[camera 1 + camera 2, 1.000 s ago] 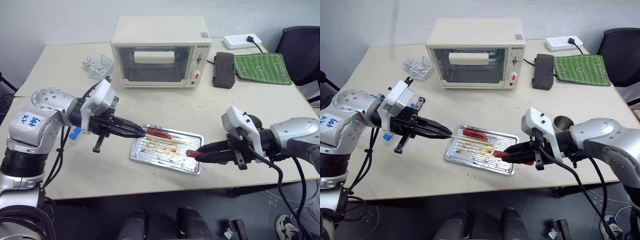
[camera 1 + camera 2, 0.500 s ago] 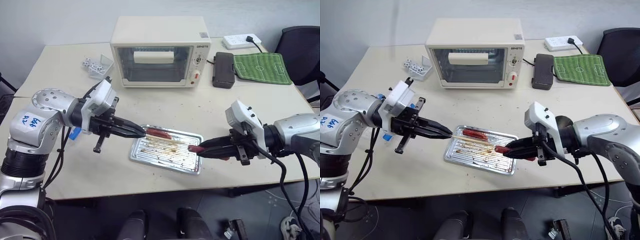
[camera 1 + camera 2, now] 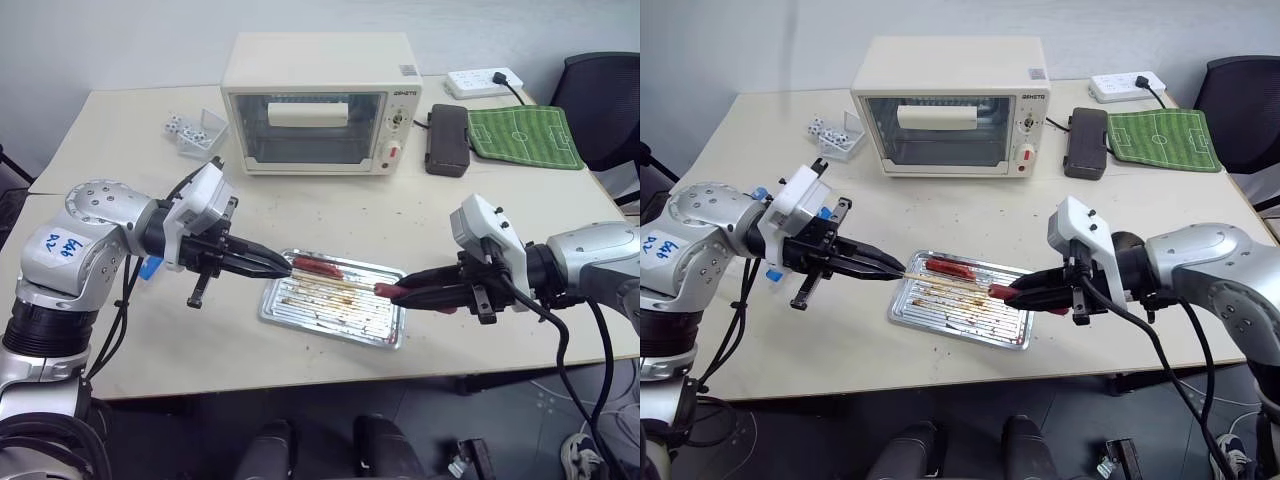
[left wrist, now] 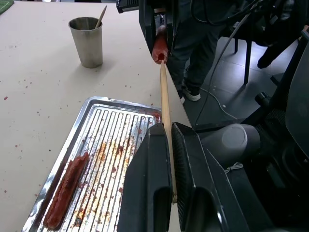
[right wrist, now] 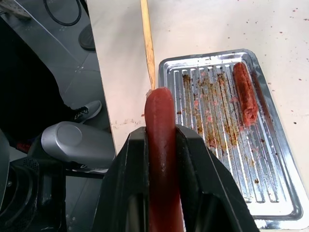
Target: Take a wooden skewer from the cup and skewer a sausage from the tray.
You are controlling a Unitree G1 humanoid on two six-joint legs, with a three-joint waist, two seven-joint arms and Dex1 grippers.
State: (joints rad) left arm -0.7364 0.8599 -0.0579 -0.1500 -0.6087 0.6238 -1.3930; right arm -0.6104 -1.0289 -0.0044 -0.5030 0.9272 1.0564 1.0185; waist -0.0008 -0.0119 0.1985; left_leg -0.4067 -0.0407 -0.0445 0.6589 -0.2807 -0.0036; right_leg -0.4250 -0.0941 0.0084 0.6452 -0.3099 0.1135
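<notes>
- My right gripper [image 3: 1012, 295] is clenched on the sausage [image 5: 161, 159]; over the last second I moved it only slightly, and its blunt end now faces the skewer tip.
- My left gripper [image 3: 898, 270], pinched tight on the wooden skewer [image 4: 165, 111], has not moved; the tip sits just short of the sausage end, so I judge piercing comes next.
- The sausage is glossy, red-brown and soft-looking; the skewer is thin, pale and straight.
- The ridged, grease-stained metal tray [image 3: 300, 318] holds the second sausage [image 3: 316, 266]; the brushed-metal cup [image 4: 87, 41] stands beyond on the desk [image 3: 140, 340].
</notes>
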